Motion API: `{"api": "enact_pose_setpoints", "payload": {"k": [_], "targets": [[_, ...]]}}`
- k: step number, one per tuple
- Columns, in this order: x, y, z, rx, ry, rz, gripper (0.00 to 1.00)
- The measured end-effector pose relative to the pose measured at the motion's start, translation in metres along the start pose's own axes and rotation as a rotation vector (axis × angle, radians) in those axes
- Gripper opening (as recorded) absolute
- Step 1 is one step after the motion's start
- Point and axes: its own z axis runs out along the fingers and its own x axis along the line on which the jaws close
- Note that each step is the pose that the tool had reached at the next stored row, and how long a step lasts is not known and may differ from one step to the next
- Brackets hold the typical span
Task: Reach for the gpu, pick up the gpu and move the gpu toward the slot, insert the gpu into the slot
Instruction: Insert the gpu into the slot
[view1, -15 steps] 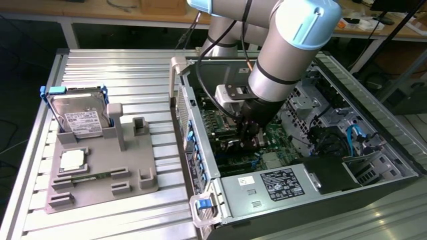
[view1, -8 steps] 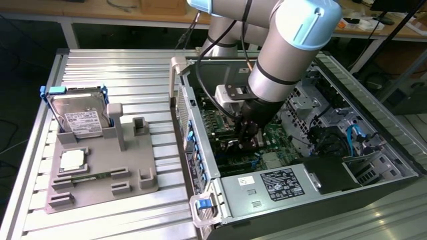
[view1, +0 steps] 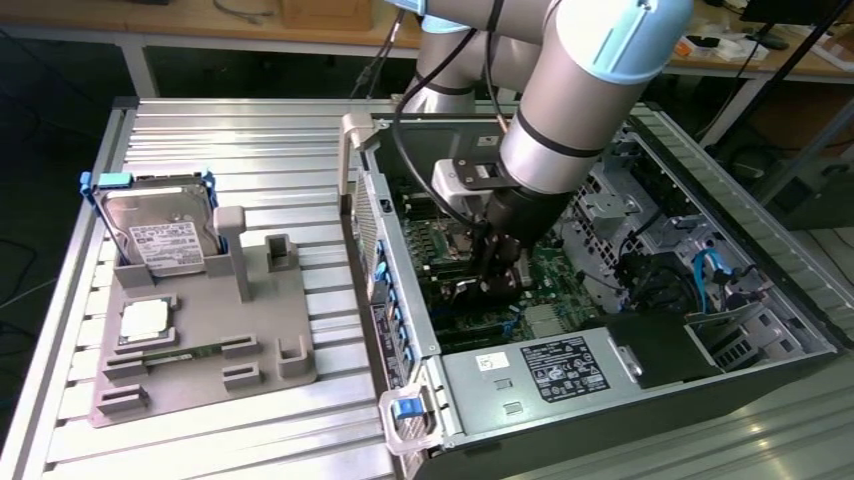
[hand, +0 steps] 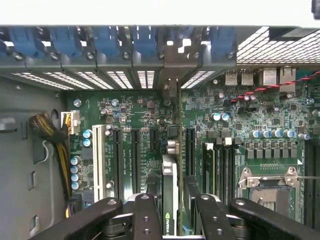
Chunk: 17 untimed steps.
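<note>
The gpu (hand: 169, 175) stands on edge on the green motherboard, seen from above as a thin dark card with a logo near its close end. Its grey bracket (hand: 170, 87) reaches the row of rear case openings. The card hides the slot beneath it. My gripper (hand: 172, 202) straddles the card, one black finger (hand: 146, 215) on each side, with a narrow gap showing between the card and the other finger (hand: 207, 215). The gripper is open and not clamping the card. In the exterior view the gripper (view1: 497, 270) is down inside the open computer case (view1: 400, 330).
Empty black expansion slots (hand: 135, 160) and memory slots (hand: 225, 165) flank the card. A processor socket (hand: 267, 180) and yellow cables (hand: 50, 135) lie nearby. Outside the case, a grey fixture (view1: 200, 350) holds a hard drive (view1: 158, 235) and a processor chip (view1: 144, 318). The power supply (view1: 561, 365) fills the case's near end.
</note>
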Motion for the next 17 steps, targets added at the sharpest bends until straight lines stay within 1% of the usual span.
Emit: {"api": "enact_pose_setpoints", "payload": {"k": [9,14,16,17], "targets": [[0.0,0.0003,-0.0087,0.001,0.0015,0.0,0.35],[-0.001,0.0005,-0.0132,0.0017,0.007,0.0,0.35],[-0.001,0.0005,-0.0141,0.0022,0.0081,0.0,0.33],[-0.001,0.0005,-0.0144,0.0024,0.0082,0.0,0.26]]}}
